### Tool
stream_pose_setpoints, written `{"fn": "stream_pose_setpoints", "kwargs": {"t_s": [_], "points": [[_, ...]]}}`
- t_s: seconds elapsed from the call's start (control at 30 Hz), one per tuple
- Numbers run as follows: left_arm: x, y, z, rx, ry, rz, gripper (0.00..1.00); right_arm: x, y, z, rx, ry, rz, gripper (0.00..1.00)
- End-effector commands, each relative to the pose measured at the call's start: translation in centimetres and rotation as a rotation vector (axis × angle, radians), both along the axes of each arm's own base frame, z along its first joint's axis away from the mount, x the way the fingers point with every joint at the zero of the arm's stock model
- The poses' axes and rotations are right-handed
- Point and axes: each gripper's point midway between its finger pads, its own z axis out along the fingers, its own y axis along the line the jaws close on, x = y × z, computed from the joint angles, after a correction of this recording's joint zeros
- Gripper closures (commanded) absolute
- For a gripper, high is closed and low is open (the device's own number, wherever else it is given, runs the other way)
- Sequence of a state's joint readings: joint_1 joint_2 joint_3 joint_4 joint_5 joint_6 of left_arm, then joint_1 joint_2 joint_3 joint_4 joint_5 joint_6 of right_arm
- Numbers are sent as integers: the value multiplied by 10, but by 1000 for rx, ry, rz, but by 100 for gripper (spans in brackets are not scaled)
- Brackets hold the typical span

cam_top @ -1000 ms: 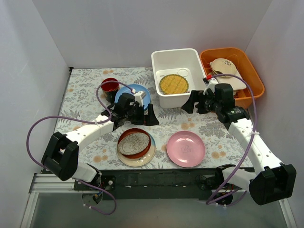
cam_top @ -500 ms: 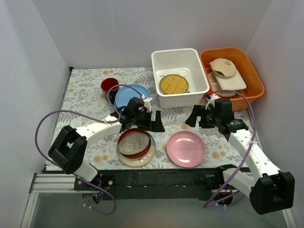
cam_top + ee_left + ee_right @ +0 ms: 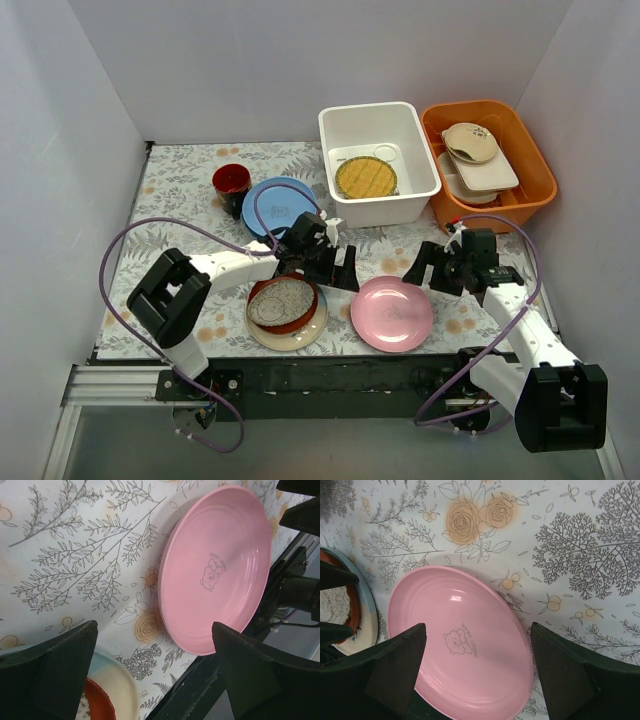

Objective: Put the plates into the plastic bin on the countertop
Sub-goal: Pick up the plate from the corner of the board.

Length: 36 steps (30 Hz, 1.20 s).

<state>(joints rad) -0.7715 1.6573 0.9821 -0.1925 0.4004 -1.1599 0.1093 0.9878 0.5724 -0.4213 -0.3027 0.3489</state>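
Note:
A pink plate (image 3: 391, 313) with a bear print lies flat on the patterned countertop (image 3: 180, 190) near the front edge. My left gripper (image 3: 340, 268) hangs open just left of it, above the gap between it and a red-brown plate (image 3: 283, 303) holding a speckled dish on a cream-and-blue plate. In the left wrist view the pink plate (image 3: 215, 570) lies ahead of the left gripper (image 3: 154, 625). My right gripper (image 3: 428, 272) is open at the plate's right edge; its wrist view shows the right gripper (image 3: 477, 626) straddling the pink plate (image 3: 465, 645). The white plastic bin (image 3: 385, 210) holds a yellow-centred plate (image 3: 365, 177). A light blue plate (image 3: 278, 203) lies further back.
An orange tub (image 3: 535, 165) with beige and white dishes stands right of the bin. A dark-red cup (image 3: 231, 183) sits left of the blue plate. The black rail (image 3: 330, 375) runs along the near edge, and white walls close in the other sides.
Both grippers have come forward and down toward the pink plate: the left from beside the blue plate moving right, the right from in front of the bin. Both stayed open.

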Motion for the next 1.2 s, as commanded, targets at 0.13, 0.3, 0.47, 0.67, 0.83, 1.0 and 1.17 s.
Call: {"fn": "stream_pose_setpoints", "kwargs": {"t_s": [0.13, 0.3, 0.47, 0.67, 0.83, 1.0, 1.17], "points": [[-10, -6, -5, 41, 29, -46, 2, -12, -14, -12, -4, 75, -47, 8], [-15, -9, -12, 50, 50, -54, 2, -20, -12, -20, 23, 112, -43, 9], [-22, -13, -21, 61, 83, -64, 2, -29, -11, -27, 29, 143, -46, 10], [-27, -22, -27, 64, 109, -69, 2, -33, -8, -30, 43, 171, -38, 11], [-33, -26, -38, 79, 148, -60, 2, -38, -1, -30, 52, 181, -16, 12], [-42, -30, -43, 72, 177, -70, 2, -52, 16, -39, 74, 223, 27, 13], [-48, -33, -50, 83, 195, -82, 6, -67, 31, -51, 88, 244, 58, 13]]}}
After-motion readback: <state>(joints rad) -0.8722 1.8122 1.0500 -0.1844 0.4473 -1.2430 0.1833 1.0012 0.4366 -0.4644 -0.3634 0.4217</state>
